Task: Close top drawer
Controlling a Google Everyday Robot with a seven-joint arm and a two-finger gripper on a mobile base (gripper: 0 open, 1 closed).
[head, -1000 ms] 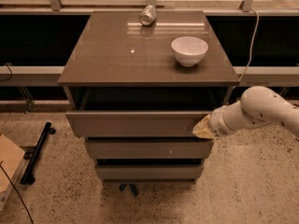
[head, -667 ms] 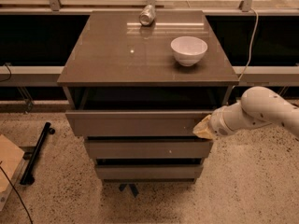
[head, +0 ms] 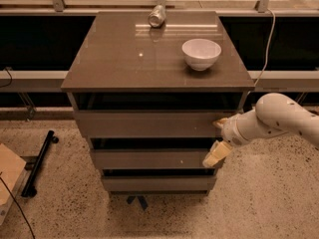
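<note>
The top drawer [head: 149,124] is the uppermost of the three grey-brown fronts of the cabinet. It stands slightly out, with a dark gap between its front and the cabinet top [head: 124,59]. My gripper [head: 216,139] is at the right end of the drawer front, on the white arm [head: 279,117] that comes in from the right. Its fingers are spread and hold nothing. The upper fingertip [head: 219,123] rests against the right end of the drawer front. The lower fingertip [head: 213,156] hangs in front of the middle drawer [head: 149,159].
A white bowl [head: 201,53] and a tipped metal can [head: 156,16] sit on the cabinet top. The bottom drawer front [head: 157,184] is below. A black bar [head: 39,163] and a cardboard piece [head: 9,169] lie on the speckled floor at the left. A cable [head: 269,34] hangs at the right.
The top drawer front has moved back into the cabinet and the dark gap above it is narrower. The gripper has opened wide at its right end.
</note>
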